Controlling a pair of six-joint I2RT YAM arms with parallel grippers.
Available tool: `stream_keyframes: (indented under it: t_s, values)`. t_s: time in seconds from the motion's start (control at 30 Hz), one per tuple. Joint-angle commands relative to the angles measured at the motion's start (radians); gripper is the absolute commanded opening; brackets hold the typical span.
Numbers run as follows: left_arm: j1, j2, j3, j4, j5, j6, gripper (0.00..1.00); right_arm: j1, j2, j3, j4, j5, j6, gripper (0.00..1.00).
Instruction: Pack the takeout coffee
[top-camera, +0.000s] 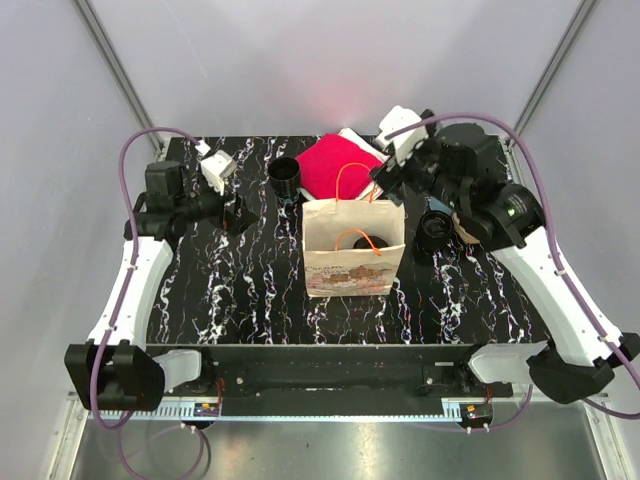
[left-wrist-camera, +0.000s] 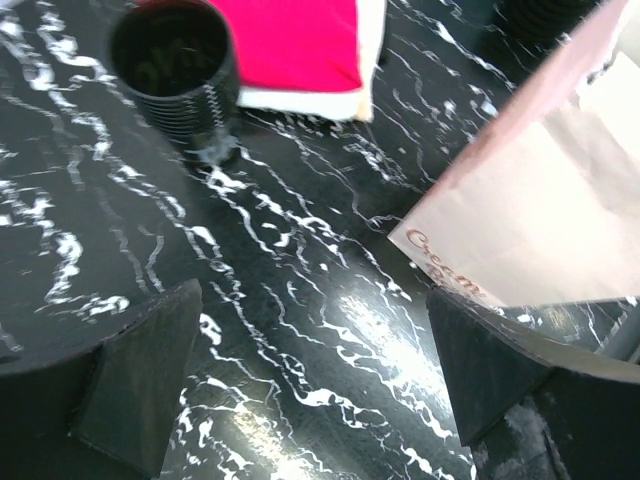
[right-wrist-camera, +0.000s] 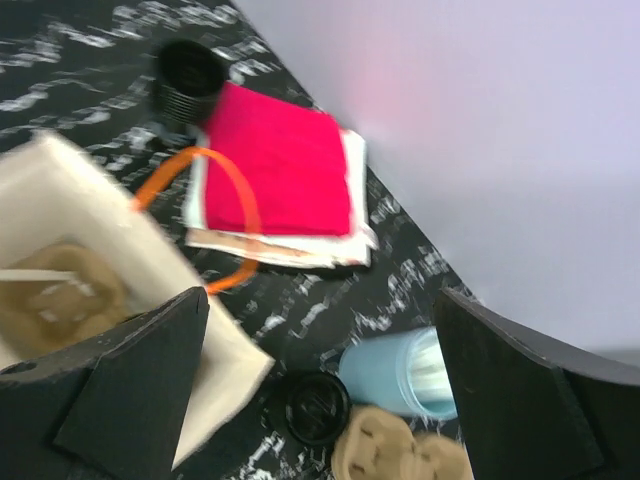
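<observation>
Well left of the paper bag (top-camera: 353, 255), the left tool (top-camera: 232, 212) hovers well above the desk (top-camera: 250, 300), jaws wide with nothing between them. A ribbed black cup (top-camera: 285, 178) stands upright behind the bag's left corner, and a stack of red napkins (top-camera: 340, 165) lies directly behind the bag. The bag stands open with its orange handles up, and a brown cardboard piece (right-wrist-camera: 60, 290) lies inside it. Above the bag's back right corner hangs the right tool (top-camera: 392, 165), spread open and holding nothing. Just right of the bag lie a light-blue cup (right-wrist-camera: 400, 375) on its side, a black lid (right-wrist-camera: 315, 405) and a brown carrier (right-wrist-camera: 390, 455). The next pick is probably one of these. For the blue cup, grip across its body mid-length and lift it clear of the bag's rim. Lower it between the handles so nothing snags or tips the bag.
</observation>
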Motion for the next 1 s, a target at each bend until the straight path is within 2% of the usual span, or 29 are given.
stream_keyframes:
  t_s: [0.0,0.13,0.23,0.47,0.73,0.97]
  values:
    - [0.005,-0.084,0.064,0.124,-0.135,-0.100,0.99,-0.159,0.021,-0.011,0.093,0.099,0.082,1.00]
    - [0.007,-0.115,0.118,0.119,-0.170,-0.106,0.99,-0.322,0.028,-0.035,0.133,0.071,0.141,0.99]
    - [0.008,-0.140,0.162,0.104,-0.184,-0.092,0.99,-0.399,0.002,-0.072,0.160,0.031,0.158,1.00]
    - [0.011,-0.201,0.282,0.070,-0.311,-0.078,0.99,-0.500,-0.060,-0.086,0.180,-0.033,0.208,1.00]
    - [0.011,-0.216,0.365,0.055,-0.443,-0.127,0.99,-0.502,-0.167,-0.043,0.184,-0.110,0.244,1.00]
    - [0.011,-0.227,0.362,0.068,-0.442,-0.150,0.99,-0.502,-0.179,-0.049,0.167,-0.134,0.250,1.00]
